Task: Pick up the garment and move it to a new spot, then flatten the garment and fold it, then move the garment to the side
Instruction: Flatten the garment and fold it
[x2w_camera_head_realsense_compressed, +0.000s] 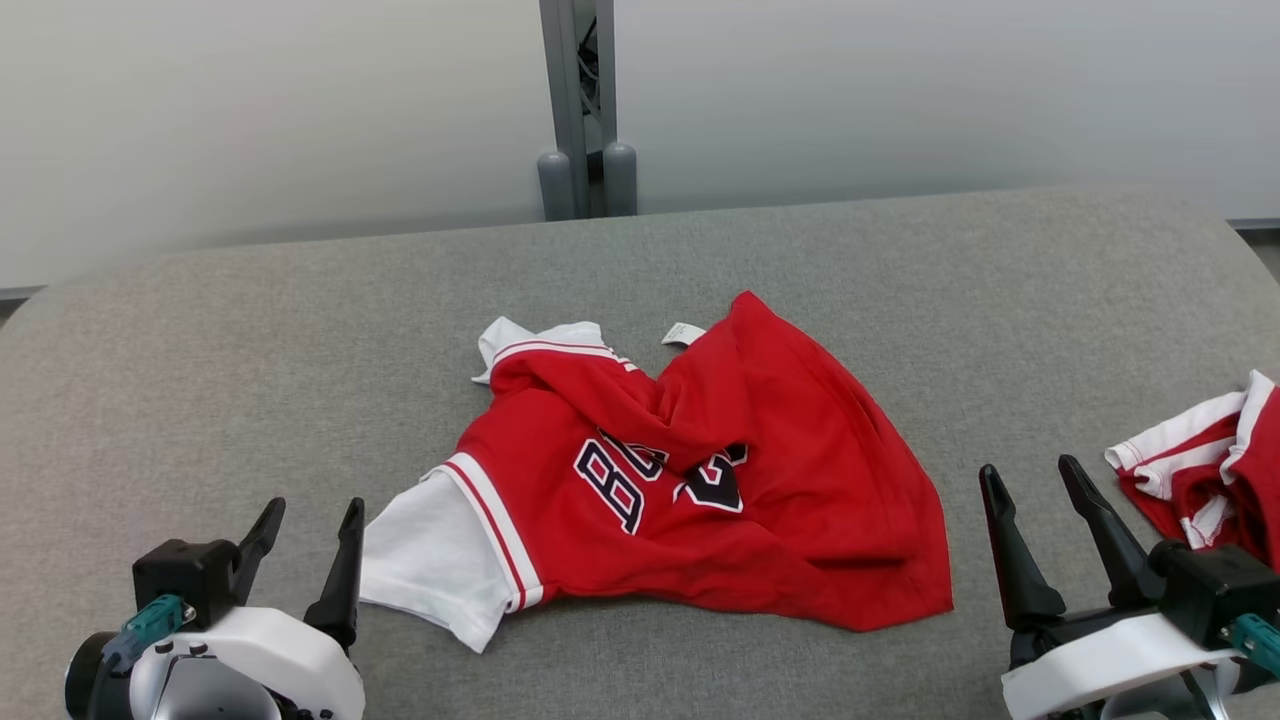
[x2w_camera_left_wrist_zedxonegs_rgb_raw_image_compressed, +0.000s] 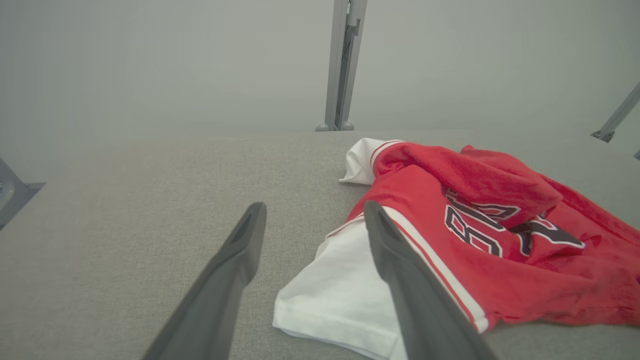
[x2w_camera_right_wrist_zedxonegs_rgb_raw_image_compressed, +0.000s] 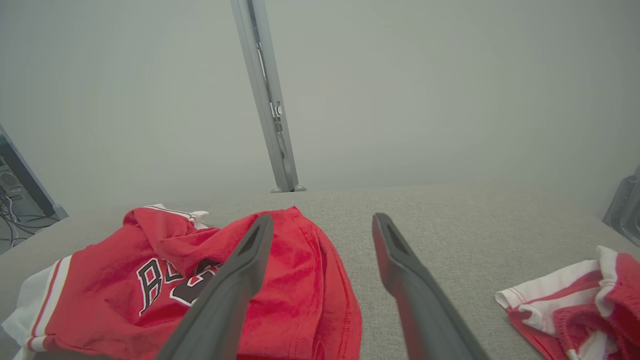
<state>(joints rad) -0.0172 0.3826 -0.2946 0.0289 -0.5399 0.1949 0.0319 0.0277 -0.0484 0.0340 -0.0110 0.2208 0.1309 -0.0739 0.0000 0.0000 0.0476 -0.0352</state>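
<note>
Red jersey (x2w_camera_head_realsense_compressed: 700, 480) lies crumpled right of my left gripper (x2w_camera_head_realsense_compressed: 313, 508), which stands wide and empty, white sleeve (x2w_camera_head_realsense_compressed: 430, 565) just beside it; right gripper (x2w_camera_head_realsense_compressed: 1028, 466) equally wide, holding nothing.

Grey fabric-covered worktop (x2w_camera_head_realsense_compressed: 250, 350), far corners rounded. A crumpled red-and-white cloth (x2w_camera_head_realsense_compressed: 1215, 470) lies on it at the right edge, partly cut off by the frame, white striped trim toward the left. Behind the worktop are plain pale wall panels (x2w_camera_head_realsense_compressed: 250, 110), with a grey metal post (x2w_camera_head_realsense_compressed: 585, 110) upright between them. Two rounded grey caps (x2w_camera_head_realsense_compressed: 555, 185) sit at its foot, just past the far edge. Left wrist view: slanted grey strut (x2w_camera_left_wrist_zedxonegs_rgb_raw_image_compressed: 617, 117) far right, grey bracket (x2w_camera_left_wrist_zedxonegs_rgb_raw_image_compressed: 10, 192) at the left edge. Right wrist view: loose cables (x2w_camera_right_wrist_zedxonegs_rgb_raw_image_compressed: 15, 210) low at far left, off the worktop.
</note>
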